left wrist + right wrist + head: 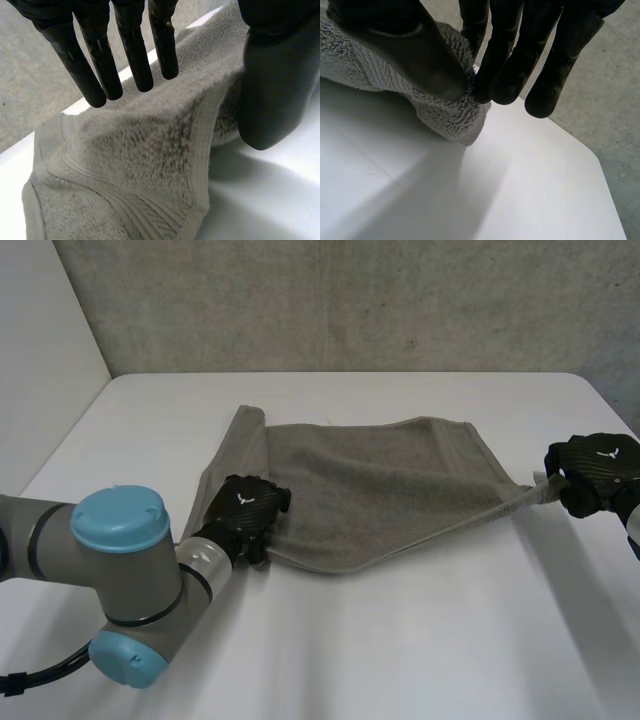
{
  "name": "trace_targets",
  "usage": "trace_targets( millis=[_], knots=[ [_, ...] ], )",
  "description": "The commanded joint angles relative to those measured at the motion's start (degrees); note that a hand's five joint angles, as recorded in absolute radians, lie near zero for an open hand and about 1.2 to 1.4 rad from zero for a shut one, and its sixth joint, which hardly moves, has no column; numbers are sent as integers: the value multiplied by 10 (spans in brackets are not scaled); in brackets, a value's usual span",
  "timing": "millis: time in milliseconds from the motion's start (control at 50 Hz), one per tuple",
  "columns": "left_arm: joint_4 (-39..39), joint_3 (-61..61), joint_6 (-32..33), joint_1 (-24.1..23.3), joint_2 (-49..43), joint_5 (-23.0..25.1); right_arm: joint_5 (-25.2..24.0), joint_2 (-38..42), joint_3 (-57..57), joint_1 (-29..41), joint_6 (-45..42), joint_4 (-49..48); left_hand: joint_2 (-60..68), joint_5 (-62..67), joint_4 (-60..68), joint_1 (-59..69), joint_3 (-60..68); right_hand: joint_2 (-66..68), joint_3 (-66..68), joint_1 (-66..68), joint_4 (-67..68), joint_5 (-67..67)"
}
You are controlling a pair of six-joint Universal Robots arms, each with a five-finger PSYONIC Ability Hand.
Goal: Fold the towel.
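Note:
A grey towel (380, 480) lies spread on the white table (400, 640), bunched along its left side and stretched to a point at the right. My left hand (245, 512) rests over the towel's near left corner. In the left wrist view its fingers (135, 55) are straight and spread above the rumpled corner (145, 165), and the thumb (275, 90) stands apart beside the cloth. My right hand (590, 472) holds the towel's right corner lifted off the table. The right wrist view has that corner (455, 117) pinched between thumb (415, 55) and fingers (510, 65).
A grey concrete wall (350, 300) runs behind the table's far edge. A white wall (40, 350) stands at the left. Bare tabletop lies in front of the towel. The table's corner and floor (615, 100) lie beyond my right hand.

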Motion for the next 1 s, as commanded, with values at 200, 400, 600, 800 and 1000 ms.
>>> trace_targets(
  millis=[200,400,600,800,1000],
  knots=[
    [1,65,4,3,-55,-69,6,3,-4,-10,-1,-2,39,-52,33,35,42,42,30,37,28,32],
    [-1,80,9,12,-52,-122,7,2,-7,-22,-1,-2,69,-22,64,66,72,42,30,37,28,32],
    [-18,36,90,30,-6,-125,7,-4,-6,-34,2,-16,52,-39,47,49,56,42,30,37,28,32],
    [-8,-1,130,38,16,-120,9,-17,0,-33,10,-24,31,-61,25,27,34,42,30,37,28,32],
    [-12,-20,131,61,3,-115,9,-17,3,-32,14,-24,206,115,201,202,209,42,30,37,28,32]
  ],
)
